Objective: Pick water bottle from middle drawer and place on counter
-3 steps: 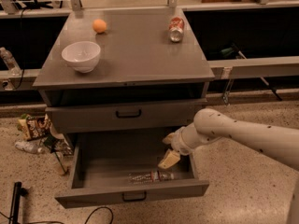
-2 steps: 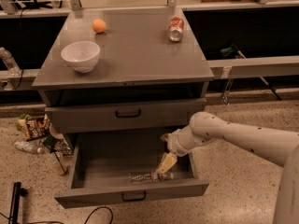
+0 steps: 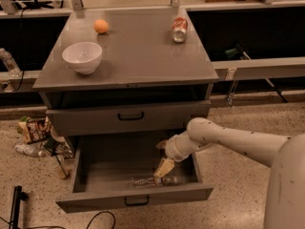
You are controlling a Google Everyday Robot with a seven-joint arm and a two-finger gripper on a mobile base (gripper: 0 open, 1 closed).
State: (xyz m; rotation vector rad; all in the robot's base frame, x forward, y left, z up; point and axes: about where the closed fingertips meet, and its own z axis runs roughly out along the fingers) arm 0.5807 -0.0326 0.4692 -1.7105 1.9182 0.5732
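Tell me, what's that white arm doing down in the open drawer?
The robot's gripper is down inside the pulled-out middle drawer, right above a clear water bottle that lies on its side along the drawer's front wall. The bottle has not been lifted yet. Up on the counter sit a white bowl, an orange and a soda can.

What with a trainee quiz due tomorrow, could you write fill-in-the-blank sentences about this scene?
The clear ribbed plastic water bottle lies in the wide grey metal middle drawer, which stands ___.
The robot's hand hangs inside that ___, over the bottle.
The flat grey counter bears ___ things: a white bowl, a round orange fruit, a red-and-white soda can.
Missing words: open; drawer; three.
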